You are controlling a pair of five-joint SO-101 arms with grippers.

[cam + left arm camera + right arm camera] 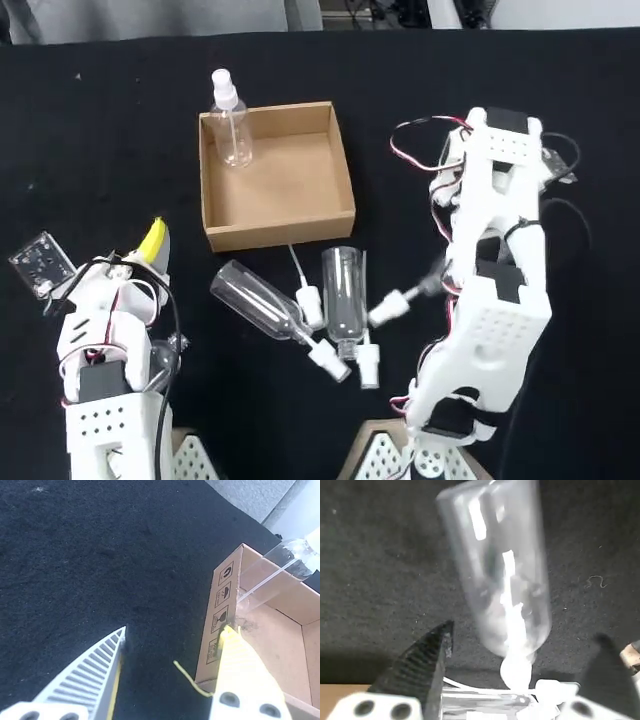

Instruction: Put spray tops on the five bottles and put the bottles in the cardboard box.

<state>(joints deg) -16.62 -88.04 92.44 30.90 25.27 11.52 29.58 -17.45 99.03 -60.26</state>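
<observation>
Both claws spread wide, gripping nothing.
Left gripper [174,630] sits beside the brown cardboard box [280,215], a capped clear plastic bottle [232,130] standing inside; right gripper [525,635] over a lying clear bottle [500,575] on the black table [100,120].

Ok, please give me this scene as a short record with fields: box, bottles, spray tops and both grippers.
cardboard box: open, on black table
bottle in box: upright in a corner, spray top on
bottles on table: slanted bottle and second bottle, lying in front of the box
loose spray tops: several beside their necks
left gripper: open, beside the box
right gripper: open, above a lying bottle
</observation>
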